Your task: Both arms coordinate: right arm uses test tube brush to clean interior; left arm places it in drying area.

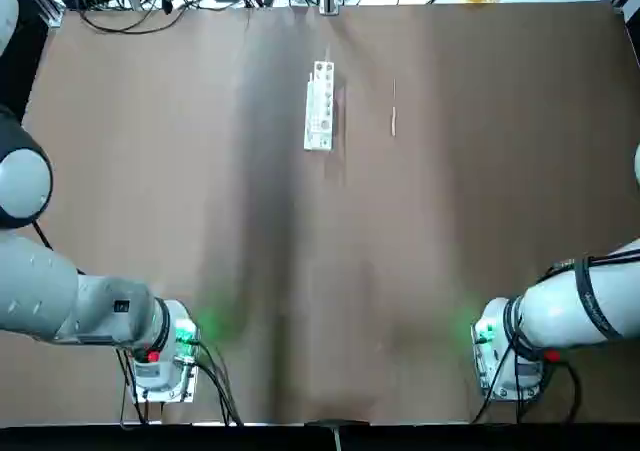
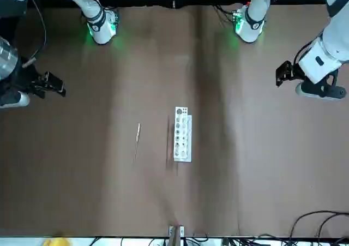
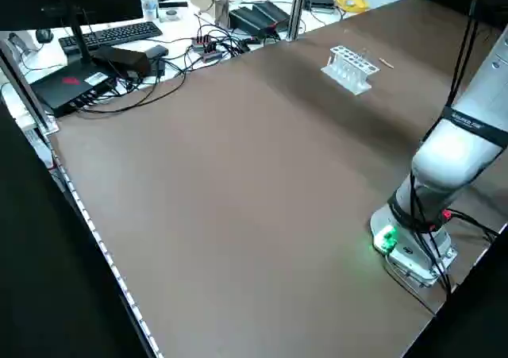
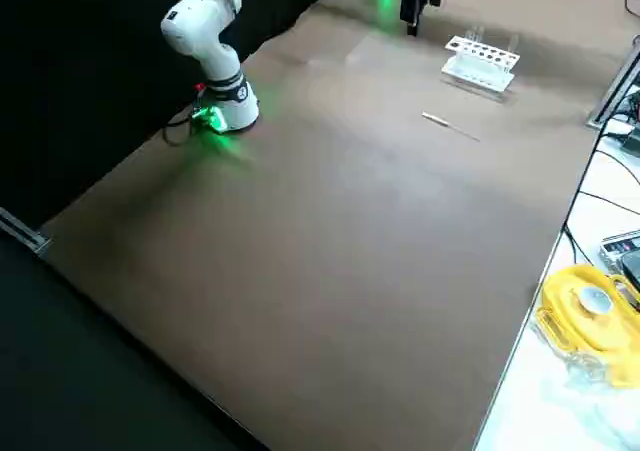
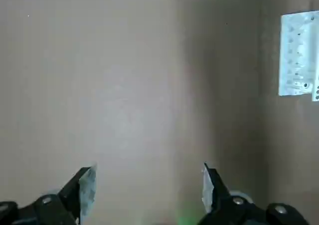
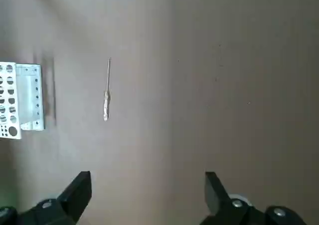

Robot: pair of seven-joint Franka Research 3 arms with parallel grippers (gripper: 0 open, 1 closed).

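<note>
The test tube brush (image 1: 393, 111) lies flat on the brown table, a little to the right of the drying area (image 1: 319, 106), a white rack with a row of holes at the far middle. Both also show in the front view, the brush (image 2: 137, 139) beside the rack (image 2: 182, 134). The right gripper (image 6: 147, 190) hovers open and empty well short of the brush (image 6: 106, 93). It hangs at the table's right side (image 2: 54, 85). The left gripper (image 5: 147, 187) is open and empty too, with the rack (image 5: 298, 53) off to one side. It hangs at the left side (image 2: 283, 74).
Both arm bases (image 1: 160, 356) (image 1: 505, 356) stand at the near edge with green lights. Cables, a keyboard (image 3: 111, 34) and a yellow object (image 4: 590, 306) lie beyond the table's far edge. Bare brown tabletop (image 1: 320, 271) spreads between the bases and the rack.
</note>
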